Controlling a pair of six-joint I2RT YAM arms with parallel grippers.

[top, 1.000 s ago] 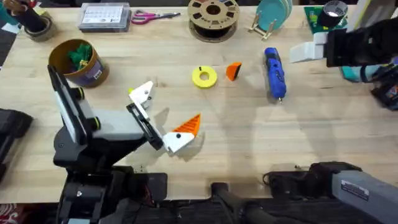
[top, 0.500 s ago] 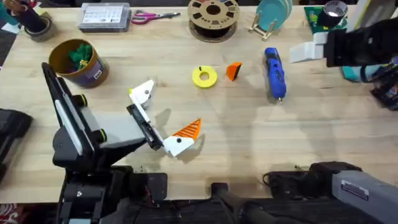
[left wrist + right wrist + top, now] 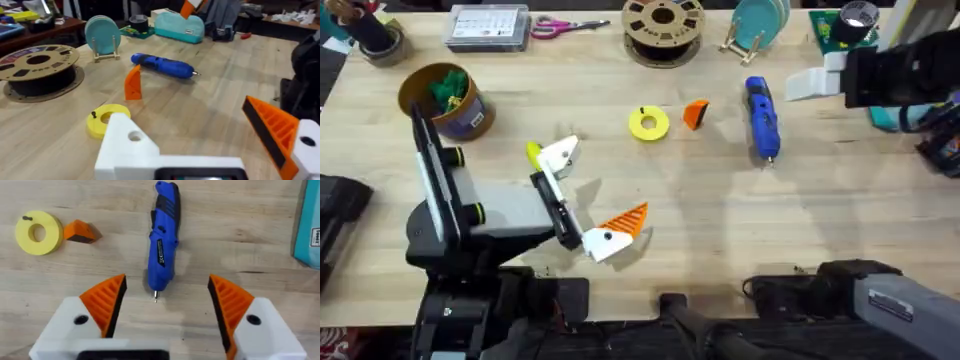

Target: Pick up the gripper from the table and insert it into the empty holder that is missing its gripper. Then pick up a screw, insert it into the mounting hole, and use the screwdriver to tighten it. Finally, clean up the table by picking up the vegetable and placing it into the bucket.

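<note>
Overhead, the left gripper [image 3: 582, 198] hovers low over the table, jaws spread wide; one holder [image 3: 558, 155] lacks its orange wedge. The loose orange gripper [image 3: 695, 113] lies at its 2 o'clock, just beside a yellow ring [image 3: 648, 123]. The right gripper [image 3: 167, 307] hangs open above the blue screwdriver [image 3: 162, 242].

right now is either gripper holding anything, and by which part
Nothing is held. The left gripper and right gripper are both open and empty.

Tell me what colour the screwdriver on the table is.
Blue with black grip sections, clearest in the right wrist view: screwdriver.
</note>
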